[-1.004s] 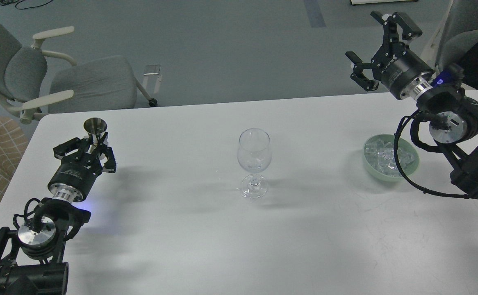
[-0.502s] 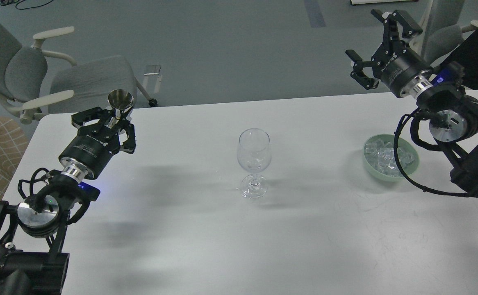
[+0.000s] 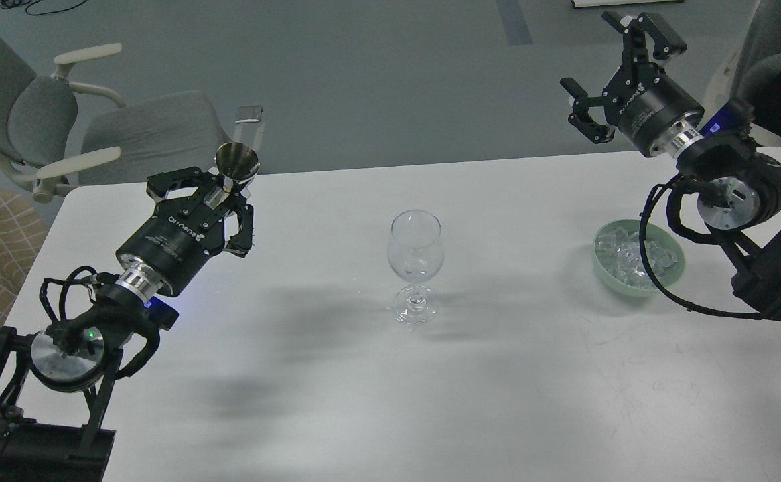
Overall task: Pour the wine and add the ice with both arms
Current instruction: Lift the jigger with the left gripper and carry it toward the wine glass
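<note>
The broad white tabletop takes up most of my head view, and everything I need stands on it. My left gripper is clamped on the narrow waist of a small polished steel measuring cup, its flared mouth facing up and tilted slightly; the cup hangs in the air over the far left part of the table. I cannot see any liquid inside it from here. My right gripper hangs high beyond the table's far right edge, fingers spread wide and holding nothing.

At the centre stands the clear stemmed wine glass, upright and apparently empty. I judge it thin-walled and top-heavy on its small foot, so a nudge from the steel cup's rim could topple or chip it; I would pour from above without touching.

To the right, partly behind my right arm's cable loop, sits the pale green round bowl, well apart from the glass. In it lies the ice, a heap of small clear cubes. These look hard, light and probably slick, so I expect one to squirt out under a corner pinch. I would take a single cube from the top of the heap, across two flat opposite faces, with gentle closure, and release it low over the glass so it does not crack the bowl of the glass.
</note>
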